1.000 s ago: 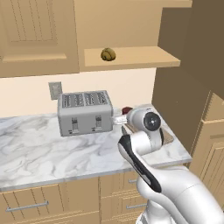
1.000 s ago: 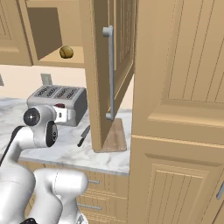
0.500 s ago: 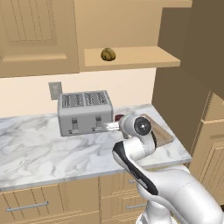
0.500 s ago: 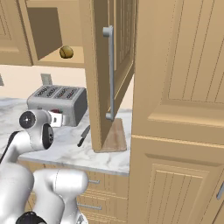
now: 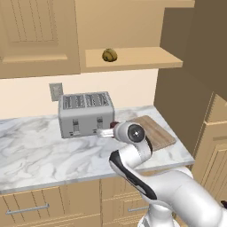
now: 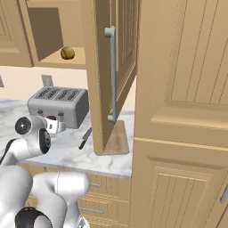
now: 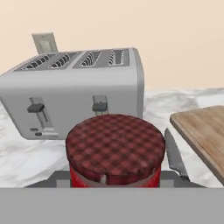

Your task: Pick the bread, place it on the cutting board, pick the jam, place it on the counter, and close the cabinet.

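From my remote station, I see the gripper (image 7: 114, 186) clamped on the jam (image 7: 115, 151), a red jar with a dark red checked lid that sits low in the hand view, squeezed between the two finger tips. In the left base view the jar (image 5: 114, 125) shows as a sliver of red just behind the arm's wrist, over the counter (image 5: 40, 153), in front of the right end of the grey toaster (image 5: 86, 114); whether it rests on the marble or hangs just above it I cannot tell. The right base view puts the jar (image 6: 51, 119) at the hand, close to the toaster's (image 6: 58, 105) front face. The cutting board (image 5: 153, 131) lies flat on the marble to the right of the jar, bare, with a black-handled knife (image 6: 85, 138) on the counter between them; in the hand view the blade (image 7: 174, 155) lies just beside the board's (image 7: 202, 129) near edge. The bread (image 5: 109, 55), a golden-brown roll, sits on the cabinet (image 5: 133, 58) shelf above the toaster. The cabinet's door (image 6: 111, 67) stands swung open, its long grey bar handle (image 6: 112, 75) facing the right base camera. A wall outlet (image 5: 56, 91) sits on the backsplash behind the toaster.
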{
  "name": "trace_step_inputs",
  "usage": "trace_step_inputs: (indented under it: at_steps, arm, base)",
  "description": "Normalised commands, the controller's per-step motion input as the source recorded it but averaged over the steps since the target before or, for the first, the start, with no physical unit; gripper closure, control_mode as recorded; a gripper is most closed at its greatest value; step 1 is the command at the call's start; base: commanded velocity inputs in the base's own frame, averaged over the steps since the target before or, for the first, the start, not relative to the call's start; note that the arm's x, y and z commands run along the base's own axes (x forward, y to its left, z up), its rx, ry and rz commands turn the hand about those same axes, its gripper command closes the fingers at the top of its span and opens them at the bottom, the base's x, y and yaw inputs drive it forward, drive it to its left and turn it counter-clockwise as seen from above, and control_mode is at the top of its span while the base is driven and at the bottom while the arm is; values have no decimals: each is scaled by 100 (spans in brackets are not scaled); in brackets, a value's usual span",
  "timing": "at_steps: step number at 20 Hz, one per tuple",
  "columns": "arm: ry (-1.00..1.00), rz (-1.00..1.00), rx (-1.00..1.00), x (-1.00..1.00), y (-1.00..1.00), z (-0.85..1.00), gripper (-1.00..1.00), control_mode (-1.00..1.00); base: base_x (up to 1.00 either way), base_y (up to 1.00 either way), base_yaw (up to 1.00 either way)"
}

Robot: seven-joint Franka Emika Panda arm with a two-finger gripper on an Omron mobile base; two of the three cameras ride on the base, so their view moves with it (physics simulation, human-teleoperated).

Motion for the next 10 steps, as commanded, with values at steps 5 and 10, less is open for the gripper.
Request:
trace_step_inputs:
  at_steps: [5,10]
  arm:
    - [0,0,6,0,1,-38,100,-100]
    - [0,0,3,5,4,-50,100,-100]
  base:
    - [0,0,0]
    - [0,0,0]
